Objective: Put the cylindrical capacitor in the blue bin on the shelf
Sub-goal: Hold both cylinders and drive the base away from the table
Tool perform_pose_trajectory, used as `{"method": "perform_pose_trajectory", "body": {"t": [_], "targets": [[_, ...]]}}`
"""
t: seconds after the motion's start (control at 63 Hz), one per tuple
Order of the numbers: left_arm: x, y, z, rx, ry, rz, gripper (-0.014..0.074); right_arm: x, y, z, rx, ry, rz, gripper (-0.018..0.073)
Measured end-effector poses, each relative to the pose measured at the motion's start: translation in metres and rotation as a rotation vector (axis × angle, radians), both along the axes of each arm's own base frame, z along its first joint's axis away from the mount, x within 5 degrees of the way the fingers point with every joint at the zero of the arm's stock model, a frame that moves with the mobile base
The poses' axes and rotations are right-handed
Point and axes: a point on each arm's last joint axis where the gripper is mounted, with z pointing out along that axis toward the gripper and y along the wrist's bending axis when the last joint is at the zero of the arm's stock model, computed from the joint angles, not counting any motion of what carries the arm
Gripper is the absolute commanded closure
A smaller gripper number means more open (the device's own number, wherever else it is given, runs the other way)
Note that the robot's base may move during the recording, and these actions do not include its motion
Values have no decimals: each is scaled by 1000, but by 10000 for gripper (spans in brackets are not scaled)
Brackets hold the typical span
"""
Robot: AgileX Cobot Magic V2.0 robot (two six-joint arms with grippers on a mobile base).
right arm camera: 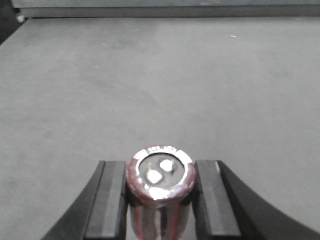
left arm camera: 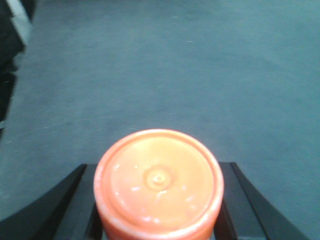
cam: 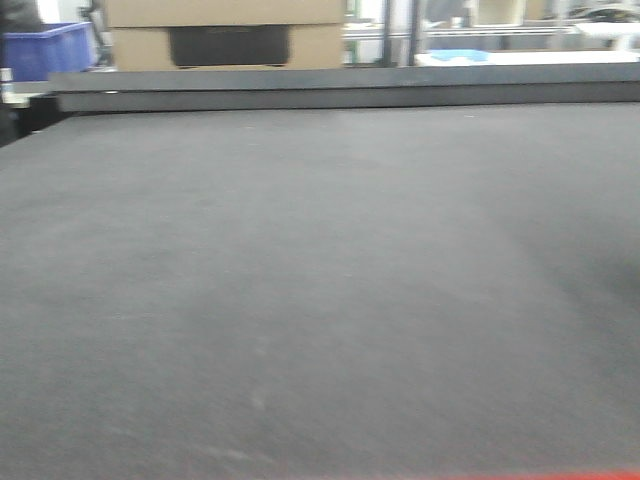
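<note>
A small orange plastic container (left arm camera: 159, 182) is held out over the grey matted desk (cam: 320, 280). Its round end faces the left wrist camera, and the left end effector (left arm camera: 159, 212) is clamped tight on its sides. The right end effector (right arm camera: 160, 202) is clamped too, on the capacitor, a dark red-brown cylinder with two silver studs on top (right arm camera: 160, 172). So the picking up looks done, and the carrying step is in hand. No shiny shelf shows. A blue plastic bin (cam: 48, 48) sits far back on the left, past the desk edge, but I cannot tell if it is the right one. Next, I think, the robot must get to the shelf, bring the right arm over the bin and let go.
</note>
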Motion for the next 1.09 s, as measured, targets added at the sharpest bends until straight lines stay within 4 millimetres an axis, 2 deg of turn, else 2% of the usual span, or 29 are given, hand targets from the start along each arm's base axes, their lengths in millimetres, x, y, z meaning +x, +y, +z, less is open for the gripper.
{"method": "perform_pose_trajectory", "body": {"t": [1.095], "targets": [[-1,0,1,1,-3,1,708,4,0,-1,1,1,-3,713]]}}
